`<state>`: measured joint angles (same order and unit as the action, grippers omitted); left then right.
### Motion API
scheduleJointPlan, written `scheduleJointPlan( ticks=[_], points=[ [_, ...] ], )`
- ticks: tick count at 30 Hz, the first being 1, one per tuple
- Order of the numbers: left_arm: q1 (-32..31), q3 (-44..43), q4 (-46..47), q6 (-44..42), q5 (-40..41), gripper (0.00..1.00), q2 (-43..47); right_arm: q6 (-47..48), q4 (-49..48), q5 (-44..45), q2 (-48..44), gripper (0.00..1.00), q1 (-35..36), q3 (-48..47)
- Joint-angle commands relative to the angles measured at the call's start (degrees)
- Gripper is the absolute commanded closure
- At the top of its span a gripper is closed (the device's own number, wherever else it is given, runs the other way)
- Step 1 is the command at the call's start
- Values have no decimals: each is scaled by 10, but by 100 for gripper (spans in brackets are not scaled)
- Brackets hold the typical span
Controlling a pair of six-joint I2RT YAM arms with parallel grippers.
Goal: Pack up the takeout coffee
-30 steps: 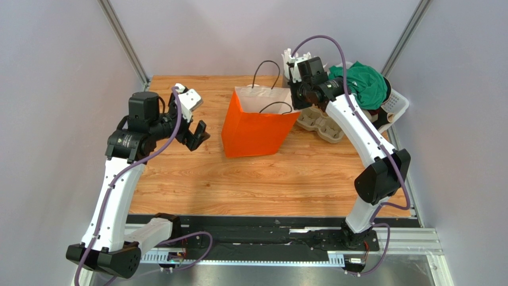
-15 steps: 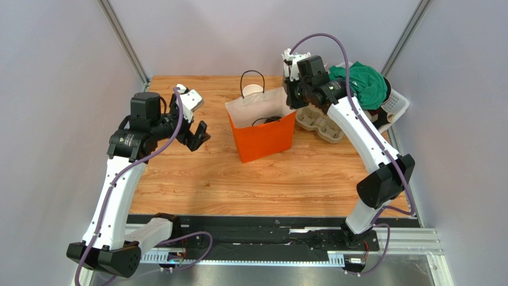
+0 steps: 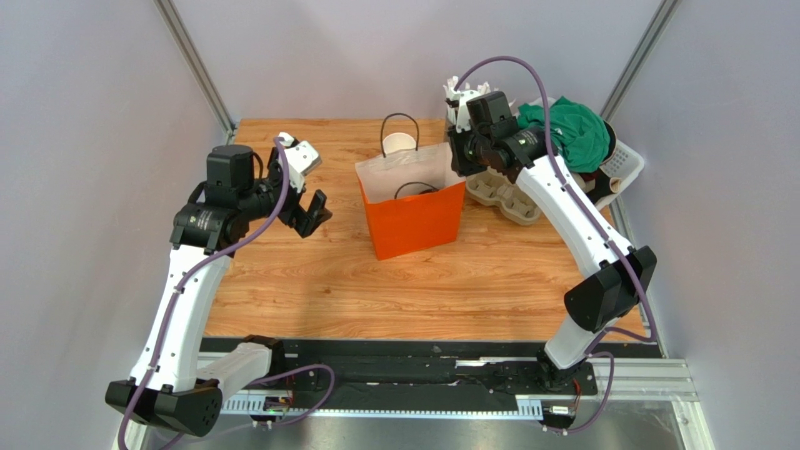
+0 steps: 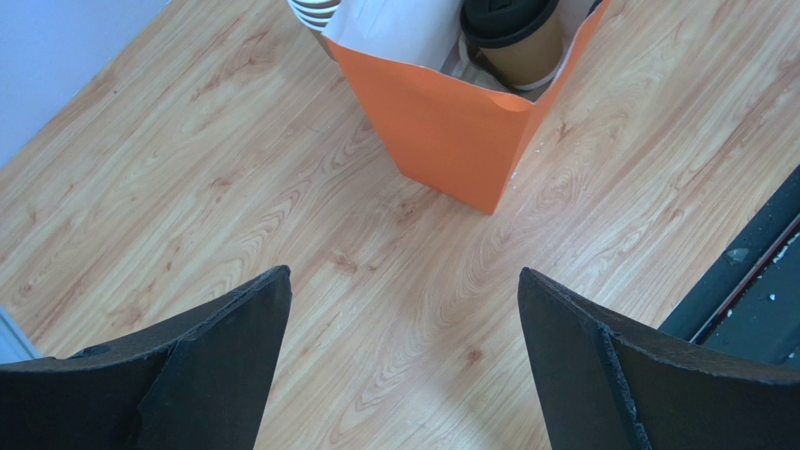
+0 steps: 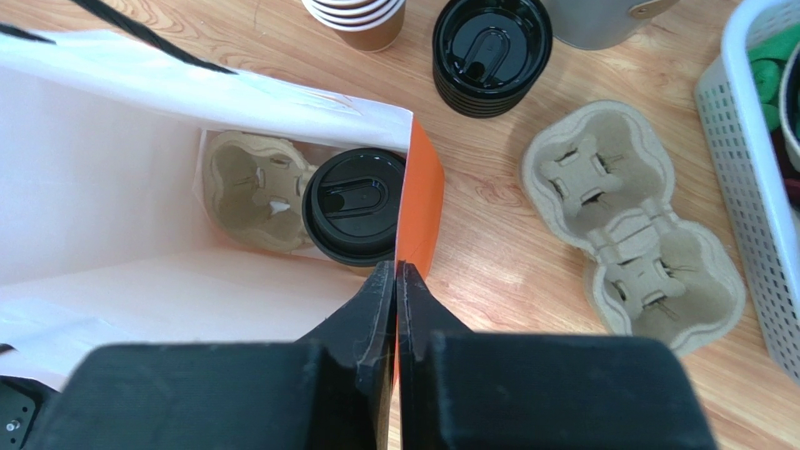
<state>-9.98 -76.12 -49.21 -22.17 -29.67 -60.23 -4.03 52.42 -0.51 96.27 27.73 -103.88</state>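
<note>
The takeout coffee [image 5: 357,204] stands inside the orange bag [image 3: 418,220], seated in a pulp carrier [image 5: 253,187]. The right gripper [image 5: 394,281] is pinched on the bag's rim at 3 o'clock. Close around that side sit lidless cups [image 5: 361,14] at 12, a stack of black lids [image 5: 491,52] at 1, and an empty pulp tray [image 5: 624,211] and white basket [image 5: 751,178] at 3. The left gripper [image 4: 404,277], fingers spread, hovers over bare wooden table [image 3: 376,291] at 9 o'clock.

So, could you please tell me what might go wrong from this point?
The right end effector is shut on the rim of the orange bag; a sideways pull could tilt the bag and topple the takeout coffee inside. The stack of lids stands close beside the bag; sliding the bag could knock it over.
</note>
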Motion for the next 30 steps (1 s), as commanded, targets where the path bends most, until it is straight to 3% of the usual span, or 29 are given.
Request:
scheduleJointPlan(
  ticks=[1, 8, 22, 27, 28, 29, 30],
  points=[
    [4, 4, 20, 7, -7, 1, 1, 16, -7, 28, -33, 87, 1, -5],
    [5, 11, 22, 6, -8, 1, 6, 26, -3, 37, -21, 61, -18, -61],
    [8, 18, 25, 7, -12, 1, 5, -22, -17, -41, 97, 57, -178, -202],
    [13, 22, 27, 8, -13, 1, 5, -41, -28, -58, 146, 51, -208, -246],
    [15, 23, 26, 8, -14, 1, 5, -41, -37, -58, 149, 48, -210, -248],
    [15, 23, 27, 8, -14, 1, 5, -42, -43, -51, 151, 38, -210, -247],
    [16, 25, 27, 8, -14, 1, 6, -41, -49, -50, 156, 37, -213, -247]
  ],
)
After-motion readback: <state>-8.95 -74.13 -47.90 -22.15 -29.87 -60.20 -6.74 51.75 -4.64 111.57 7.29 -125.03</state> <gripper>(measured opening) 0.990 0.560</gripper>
